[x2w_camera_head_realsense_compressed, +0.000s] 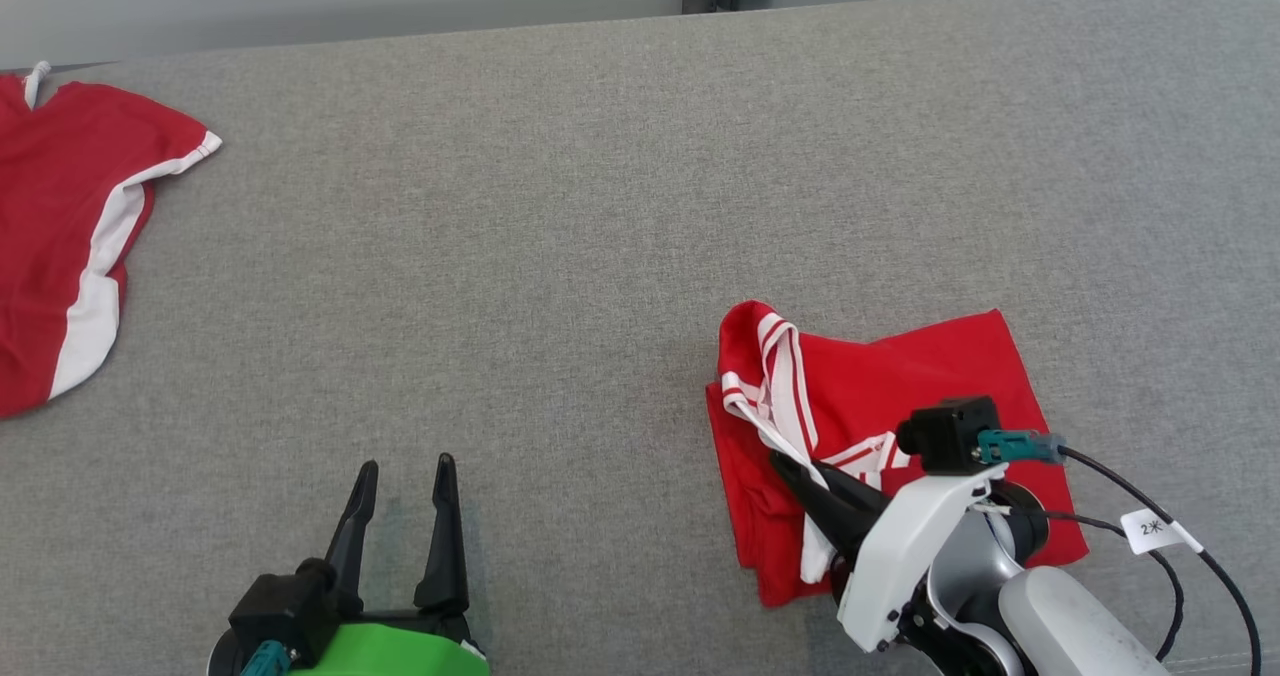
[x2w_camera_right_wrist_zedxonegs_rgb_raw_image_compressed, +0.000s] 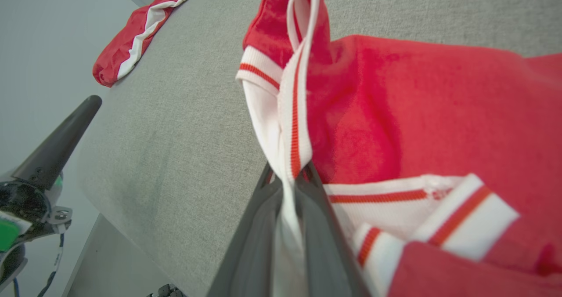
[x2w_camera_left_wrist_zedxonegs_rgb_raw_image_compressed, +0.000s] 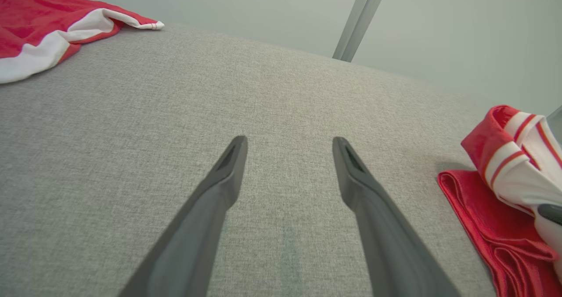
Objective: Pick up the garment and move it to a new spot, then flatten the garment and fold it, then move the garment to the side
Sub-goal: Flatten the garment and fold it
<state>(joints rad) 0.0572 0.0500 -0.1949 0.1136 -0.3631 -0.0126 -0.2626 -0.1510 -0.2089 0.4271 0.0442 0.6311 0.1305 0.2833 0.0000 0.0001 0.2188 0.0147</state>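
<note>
The right hand (x2w_camera_head_realsense_compressed: 787, 462) is closed on the white striped trim (x2w_camera_right_wrist_zedxonegs_rgb_raw_image_compressed: 295, 125) of the red garment (x2w_camera_head_realsense_compressed: 900, 366), which lies bunched on the counter (x2w_camera_head_realsense_compressed: 600, 206) at the robot's near right. The left hand (x2w_camera_head_realsense_compressed: 407, 466) is fully open and holds nothing, above bare counter.

The step appears to be a fold or tuck. Move slowly, because a grip on trim alone may slip. Keep clear of the second red garment (x2w_camera_head_realsense_compressed: 60, 226) at far left.

A white cable tag (x2w_camera_head_realsense_compressed: 1150, 528) reads "2" plus an illegible mark.

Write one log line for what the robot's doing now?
right gripper: shut on red garment trim | left gripper: open | other garment: far left
</note>
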